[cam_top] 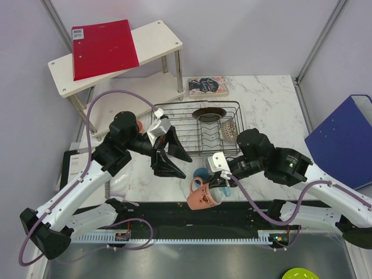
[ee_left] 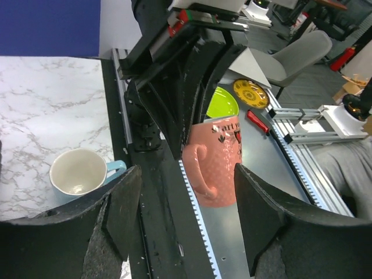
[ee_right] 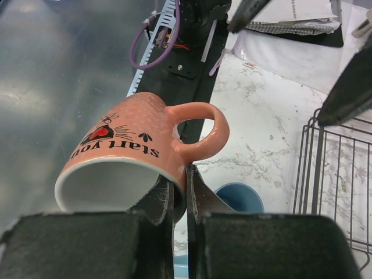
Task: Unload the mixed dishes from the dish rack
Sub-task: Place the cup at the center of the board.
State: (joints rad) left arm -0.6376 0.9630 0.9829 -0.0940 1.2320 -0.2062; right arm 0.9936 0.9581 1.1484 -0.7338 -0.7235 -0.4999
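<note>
My right gripper [cam_top: 216, 178] [ee_right: 180, 195] is shut on the rim wall of a salmon-pink mug [cam_top: 204, 195] [ee_right: 133, 145]. It holds the mug tilted above the table's near edge, handle up. My left gripper [cam_top: 181, 165] [ee_left: 186, 174] stands open in front of the dish rack [cam_top: 197, 129] [ee_right: 337, 168], empty, with the pink mug [ee_left: 218, 168] seen beyond its fingers. A blue cup [cam_top: 201, 173] [ee_right: 238, 197] and a light-blue mug with a cream inside [ee_left: 77, 171] stand on the marble near the pink mug. A dark red-brown plate [cam_top: 208, 113] and a red-speckled bowl [cam_top: 228, 129] sit in the rack.
A white two-tier shelf [cam_top: 157, 40] with a red folder [cam_top: 103, 47] stands at the back left, and a book [cam_top: 207, 86] lies behind the rack. A blue binder [cam_top: 346, 139] leans at the right. A lime-green dish [cam_top: 299, 273] [ee_left: 222, 102] lies below the table edge.
</note>
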